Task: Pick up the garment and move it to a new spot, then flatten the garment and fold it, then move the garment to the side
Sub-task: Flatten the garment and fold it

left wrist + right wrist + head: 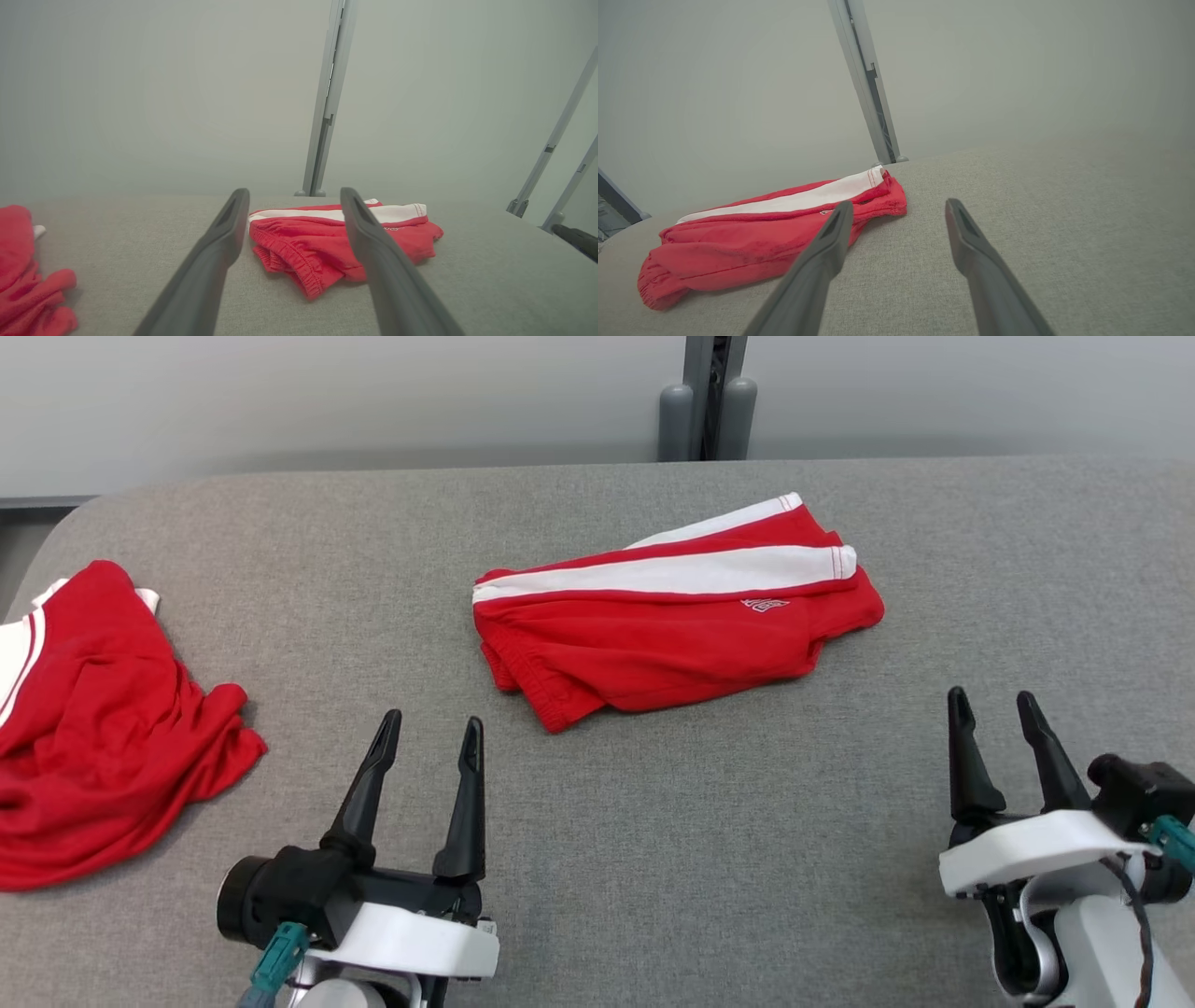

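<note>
Grey cloth covers the table (pixel 653 859). Nearest, the left gripper (pixel 433 719) and right gripper (pixel 991 693) hover with fingers spread wide, holding nothing. Beyond them, mid-table, the red garment (pixel 672 635) with white stripes lies loosely doubled over, and a crumpled red heap (pixel 103 709) sits at the left. Folding isn't done. The next move calls for taking the mid-table garment by its leg end with the right gripper and moving it to be flattened and folded.

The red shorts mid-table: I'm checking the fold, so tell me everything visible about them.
The red shorts look like soft fleece, with white side stripes, a small white logo and a gathered waistband at the near-left end. Loosely doubled over, they lie mid-table on the grey cloth surface, nothing else touching them.
</note>
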`<state>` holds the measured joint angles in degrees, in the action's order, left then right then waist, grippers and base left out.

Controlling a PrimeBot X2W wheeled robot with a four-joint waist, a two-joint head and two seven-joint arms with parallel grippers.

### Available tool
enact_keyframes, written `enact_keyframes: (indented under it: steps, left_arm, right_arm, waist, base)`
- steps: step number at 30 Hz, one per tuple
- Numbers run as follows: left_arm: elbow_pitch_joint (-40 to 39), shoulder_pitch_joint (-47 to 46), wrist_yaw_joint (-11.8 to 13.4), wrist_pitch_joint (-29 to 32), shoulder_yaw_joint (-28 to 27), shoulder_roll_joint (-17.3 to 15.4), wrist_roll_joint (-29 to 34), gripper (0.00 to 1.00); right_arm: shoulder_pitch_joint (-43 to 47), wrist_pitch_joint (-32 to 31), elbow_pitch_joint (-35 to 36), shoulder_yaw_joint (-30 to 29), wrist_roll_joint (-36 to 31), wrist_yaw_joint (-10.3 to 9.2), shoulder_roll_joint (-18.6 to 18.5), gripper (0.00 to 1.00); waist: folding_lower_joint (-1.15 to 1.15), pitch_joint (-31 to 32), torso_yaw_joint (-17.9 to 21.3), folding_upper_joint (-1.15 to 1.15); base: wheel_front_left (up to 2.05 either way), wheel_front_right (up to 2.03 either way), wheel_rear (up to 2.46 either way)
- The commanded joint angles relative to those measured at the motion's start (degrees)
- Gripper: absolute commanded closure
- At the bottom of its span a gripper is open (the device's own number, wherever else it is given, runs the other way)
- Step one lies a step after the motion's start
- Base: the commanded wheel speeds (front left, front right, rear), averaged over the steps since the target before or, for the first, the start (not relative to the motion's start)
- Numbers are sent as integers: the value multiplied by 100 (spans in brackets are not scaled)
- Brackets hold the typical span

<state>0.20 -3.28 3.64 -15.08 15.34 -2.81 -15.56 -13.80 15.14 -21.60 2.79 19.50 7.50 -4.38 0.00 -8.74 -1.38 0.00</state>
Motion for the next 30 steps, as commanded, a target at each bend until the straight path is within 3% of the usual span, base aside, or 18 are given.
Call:
enact_keyframes:
  steps: [1,6,18,30]
  left_arm:
    - [-39,-138,-17,-6,33,-18,70,0]
    - [-42,-345,-69,-6,169,-19,137,0]
    - [-19,-884,-110,-6,433,-18,73,0]
    - [-26,-1157,-40,-6,589,-18,-60,0]
  right_arm:
    - [-231,6,-180,7,138,-1,-106,0]
    - [-1065,5,-1067,15,646,-1,-252,0]
    - [-3144,-191,-3267,566,1041,-1,-749,0]
    - [-3677,-426,-4106,1447,1458,2,-833,0]
  waist:
    - [0,-152,-68,0]
    - [0,-546,-212,0]
    - [0,-1330,-626,0]
    - [0,-1642,-965,0]
  base:
    - [0,0,0]
    - [0,0,0]
    - [0,0,0]
    - [0,0,0]
